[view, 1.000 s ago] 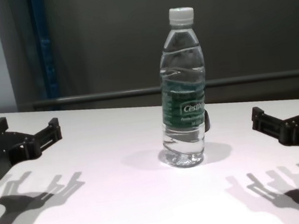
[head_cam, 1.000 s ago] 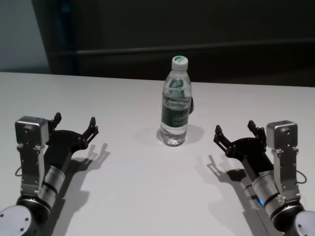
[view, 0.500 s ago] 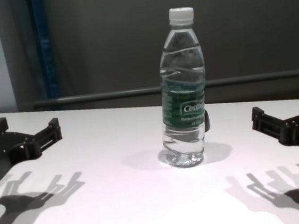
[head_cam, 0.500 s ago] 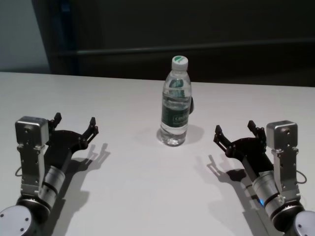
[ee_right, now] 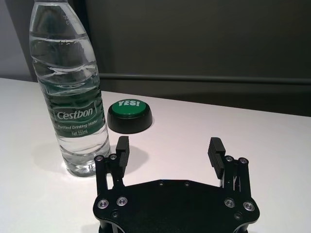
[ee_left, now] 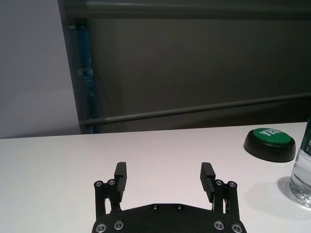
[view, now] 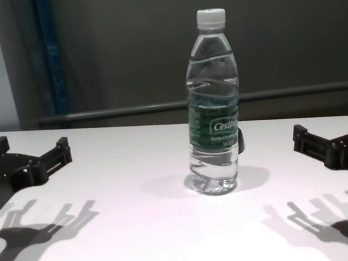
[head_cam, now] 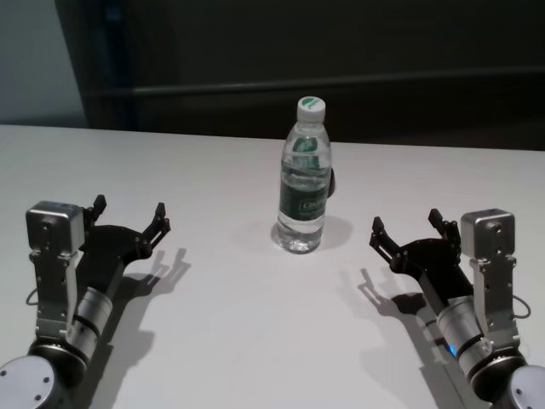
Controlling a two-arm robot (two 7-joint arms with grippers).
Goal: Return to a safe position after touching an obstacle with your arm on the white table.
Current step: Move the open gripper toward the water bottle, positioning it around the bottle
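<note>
The obstacle, a tall clear water bottle [head_cam: 304, 183] with a white cap and a dark green label, stands upright near the middle of the white table [head_cam: 255, 341]. It also shows in the chest view [view: 214, 114] and the right wrist view [ee_right: 73, 97]. My left gripper [head_cam: 130, 213] is open and empty, low over the table at the near left, well apart from the bottle. My right gripper [head_cam: 405, 220] is open and empty at the near right, also apart from the bottle. The left wrist view shows the left gripper [ee_left: 163, 174] with only the bottle's edge [ee_left: 302, 179].
A small dark dome button with a green top [ee_right: 129, 115] sits just behind the bottle, and shows in the left wrist view [ee_left: 269, 143]. A dark wall with a rail [view: 128, 111] runs behind the table's far edge.
</note>
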